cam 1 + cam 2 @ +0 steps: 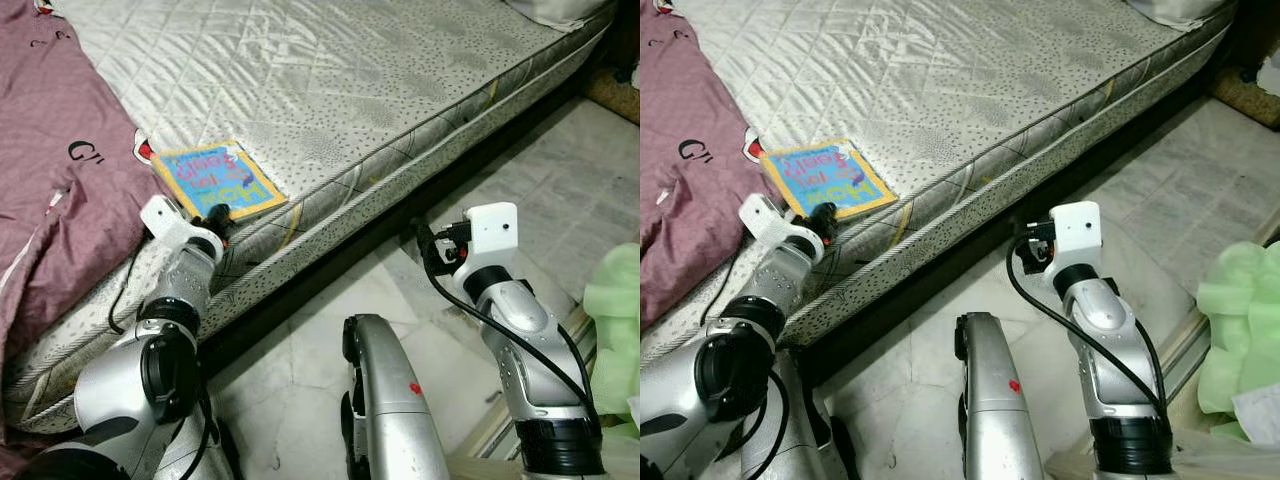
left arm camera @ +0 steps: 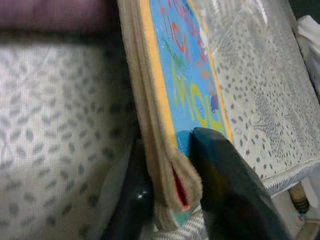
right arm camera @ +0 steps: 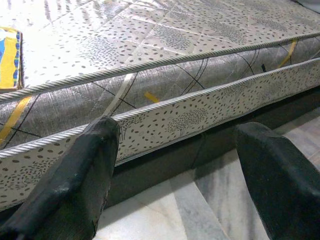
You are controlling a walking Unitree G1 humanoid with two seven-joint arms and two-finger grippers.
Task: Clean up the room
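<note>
Left wrist view: left gripper [image 2: 172, 200] pinches book [image 2: 175, 100] corner, jaws above and below; thick, stiff board pages; right gripper [image 3: 175, 175] spread, idle.

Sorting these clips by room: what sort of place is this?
Likely a bedroom: a quilted grey mattress on a marble-tiled floor, a maroon blanket, and a colourful blue-and-yellow book on it.

A bare quilted mattress [image 1: 330, 90] lies before me, its piped edge running above a dark base [image 1: 330, 265]. A pillow [image 1: 555, 10] sits at its far corner, and marble floor [image 1: 300, 390] spreads below.
</note>
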